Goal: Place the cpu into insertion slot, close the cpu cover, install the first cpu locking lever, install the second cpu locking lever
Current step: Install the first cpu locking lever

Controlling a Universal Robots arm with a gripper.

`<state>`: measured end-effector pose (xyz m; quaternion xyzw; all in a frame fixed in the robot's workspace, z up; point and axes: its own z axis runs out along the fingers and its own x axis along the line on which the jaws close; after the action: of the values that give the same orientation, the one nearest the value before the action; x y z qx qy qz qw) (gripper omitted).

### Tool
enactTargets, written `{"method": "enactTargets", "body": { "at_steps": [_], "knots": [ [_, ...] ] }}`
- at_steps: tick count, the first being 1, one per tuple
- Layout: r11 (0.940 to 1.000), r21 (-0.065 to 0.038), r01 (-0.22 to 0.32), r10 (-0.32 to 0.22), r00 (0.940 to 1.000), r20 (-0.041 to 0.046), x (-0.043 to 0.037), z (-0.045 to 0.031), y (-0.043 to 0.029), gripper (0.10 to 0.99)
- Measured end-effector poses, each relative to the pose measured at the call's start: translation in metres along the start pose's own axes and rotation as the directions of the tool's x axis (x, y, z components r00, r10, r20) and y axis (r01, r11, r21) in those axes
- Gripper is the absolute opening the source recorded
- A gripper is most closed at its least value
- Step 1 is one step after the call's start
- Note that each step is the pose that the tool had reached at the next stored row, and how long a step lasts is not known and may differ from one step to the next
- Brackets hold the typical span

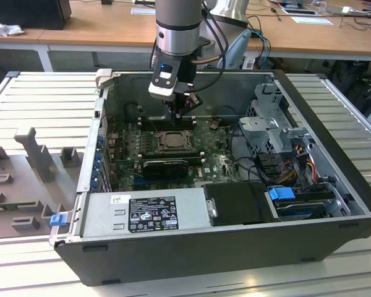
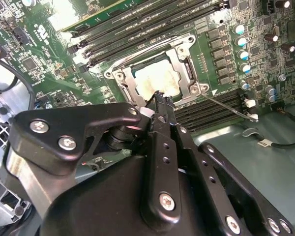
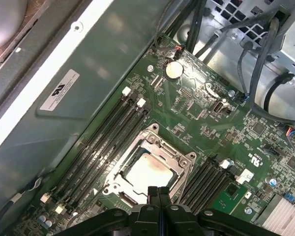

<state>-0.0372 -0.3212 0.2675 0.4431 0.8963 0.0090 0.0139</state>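
While the arm hangs down into the open computer case [image 1: 235, 253], its gripper [image 1: 179, 112] sits low over the green motherboard. Taking the insertion slot [image 1: 153, 147] as the centre of a dial in the exterior view, the gripper is just off it at twelve o'clock. The silver power supply [image 1: 142, 210] lies at six o'clock and the grey drive cage [image 1: 272, 130] at about three o'clock.

The cpu [image 2: 157, 81] lies flat inside the slot, and its pale metal top catches the light in both wrist views. The cpu cover [image 2: 184, 64] is down over it. The silver frame rings the chip, which shows through the square window. In the first wrist view the cpu [image 3: 146, 172] and the cover [image 3: 167, 150] sit between two banks of long black memory slots [image 3: 113, 130], with a coin cell battery [image 3: 174, 70] well apart from them on the board.

The gripper [image 2: 161, 98] has its two black fingers pressed together with nothing between them — the first wrist view shows the gripper [image 3: 159, 191] with its tips side by side. The tips are near the socket's edge, close to the cover; I cannot tell whether they touch it.

A thin wire locking lever [image 2: 228, 105] runs out from one corner of the socket at an angle across the neighbouring memory slots, rather than lying along the frame's side.
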Motion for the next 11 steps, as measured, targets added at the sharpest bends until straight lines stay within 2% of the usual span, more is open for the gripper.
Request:
{"method": "enactTargets", "body": {
  "at_steps": [11],
  "knots": [
    [0.9993, -0.001, 0.036, -0.036, 0.9993, -0.001, 0.0, 0.0, 0.0, 0.106]
  ]
}}
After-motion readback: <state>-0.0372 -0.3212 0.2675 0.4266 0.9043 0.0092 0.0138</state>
